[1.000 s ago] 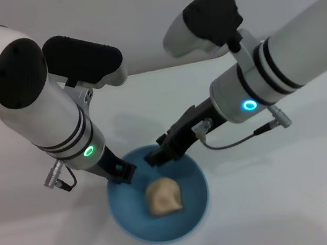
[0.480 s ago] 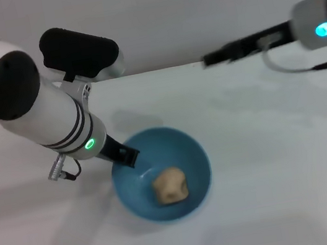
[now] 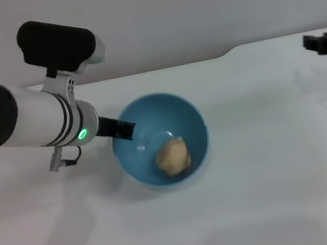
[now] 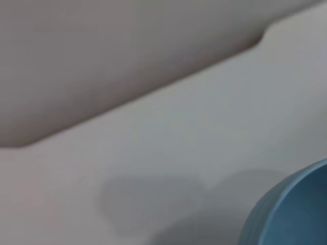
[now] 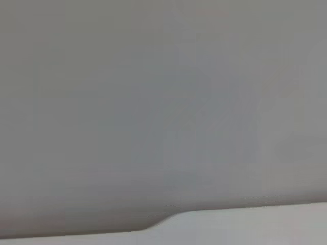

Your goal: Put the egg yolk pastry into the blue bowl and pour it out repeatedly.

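Observation:
The pale tan egg yolk pastry point(image 3: 173, 156) lies inside the blue bowl point(image 3: 177, 111), low against its right-hand wall. The bowl is lifted and tipped toward the right, and its shadow falls on the table beneath. My left gripper point(image 3: 126, 130) is shut on the bowl's left rim. A piece of the bowl's outer wall point(image 4: 296, 209) shows in the left wrist view. My right gripper point(image 3: 310, 43) hangs far off at the right edge of the head view, well away from the bowl. The right wrist view shows only wall and table edge.
The white table point(image 3: 265, 168) spreads around the bowl. Its back edge point(image 3: 227, 55) meets a grey wall, with a small step near the right.
My right arm has pulled away from above the bowl to the far right. The left arm has raised and tipped the bowl, and the pastry has slid toward its right side.

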